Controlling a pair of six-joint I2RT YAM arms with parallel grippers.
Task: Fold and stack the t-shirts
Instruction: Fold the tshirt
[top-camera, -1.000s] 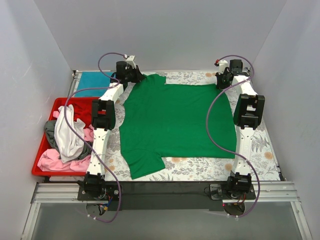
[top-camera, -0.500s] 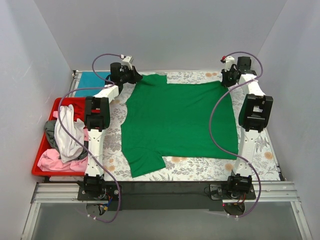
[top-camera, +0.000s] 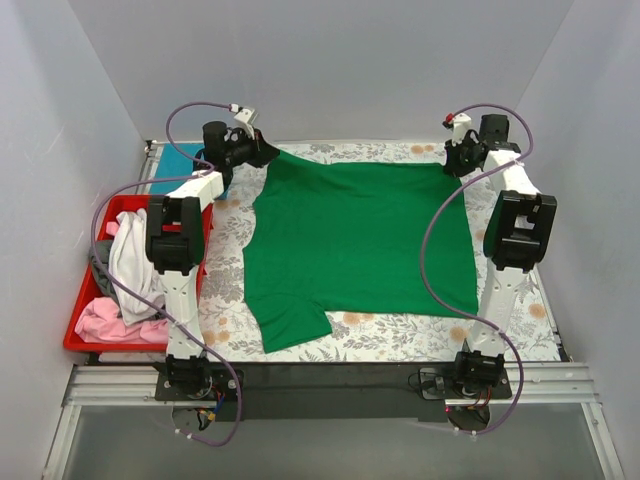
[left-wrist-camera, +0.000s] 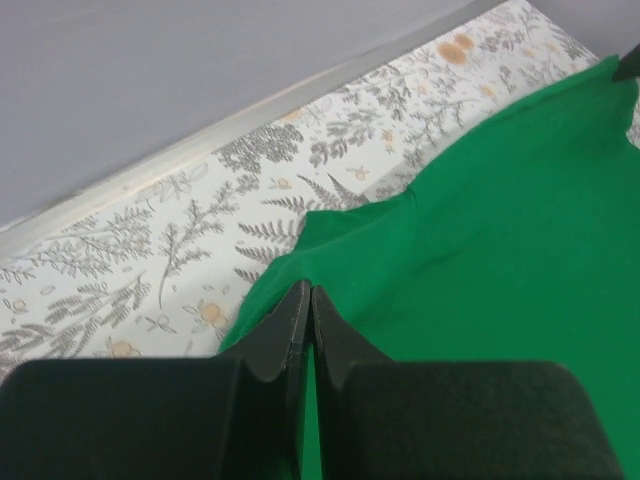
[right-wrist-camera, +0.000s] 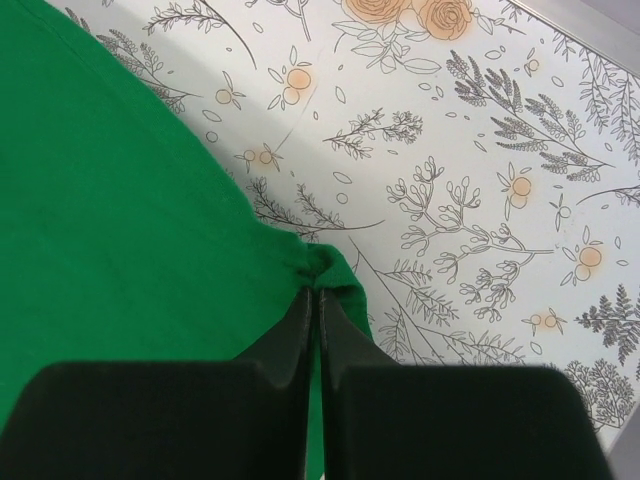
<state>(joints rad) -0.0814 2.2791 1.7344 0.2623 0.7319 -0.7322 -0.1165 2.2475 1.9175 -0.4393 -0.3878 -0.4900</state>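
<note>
Our left gripper (left-wrist-camera: 304, 296) has its jaws pinched tight on the edge of the green t-shirt (top-camera: 360, 240), at the top view's upper left. Our right gripper (right-wrist-camera: 316, 288) clamps a bunched corner at the upper right. Between them the shirt lies spread on the floral table cloth (top-camera: 400, 335). At far left, a red tray (top-camera: 72, 335) holds a white t-shirt (top-camera: 135, 260), a pink t-shirt (top-camera: 100, 320) and a dark grey t-shirt (top-camera: 96, 268). Above the tray lies a teal-blue t-shirt (top-camera: 175, 157).

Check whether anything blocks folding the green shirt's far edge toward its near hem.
Nothing visible does. The left gripper and right gripper are shut on the far corners of the green shirt. Its surface is bare, and the red tray sits off to the left.
</note>
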